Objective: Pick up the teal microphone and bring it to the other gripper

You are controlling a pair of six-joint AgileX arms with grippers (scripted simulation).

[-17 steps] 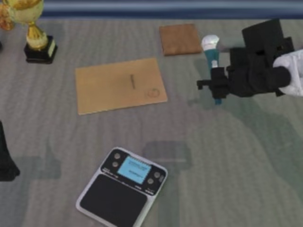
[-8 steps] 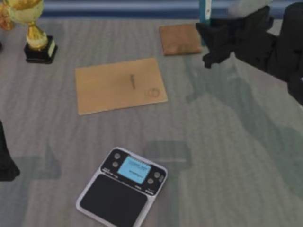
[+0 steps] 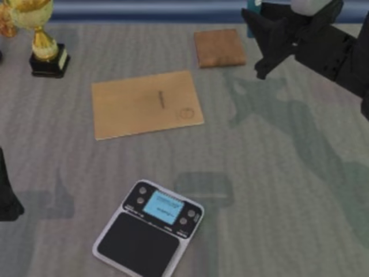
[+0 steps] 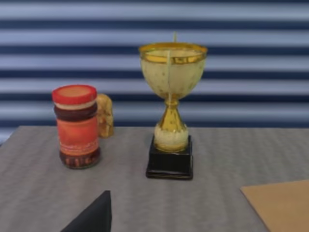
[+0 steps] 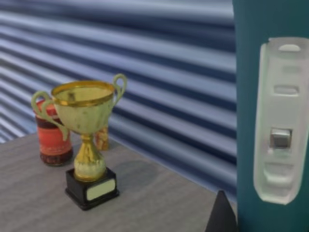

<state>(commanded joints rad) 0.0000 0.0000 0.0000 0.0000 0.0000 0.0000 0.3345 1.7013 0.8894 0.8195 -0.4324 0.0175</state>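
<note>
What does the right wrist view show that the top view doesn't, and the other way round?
Only the right wrist view shows the teal microphone's white switch strip close up, and a red-lidded jar behind the trophy. Only the top view shows the right gripper raised at the table's far right, the left gripper parked at the left edge, the tan folder and the scale. Both show the teal microphone and the gold trophy.

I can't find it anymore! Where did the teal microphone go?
The teal microphone is up off the table in the right gripper, at the top view's upper right edge, just right of the small brown square pad.
</note>
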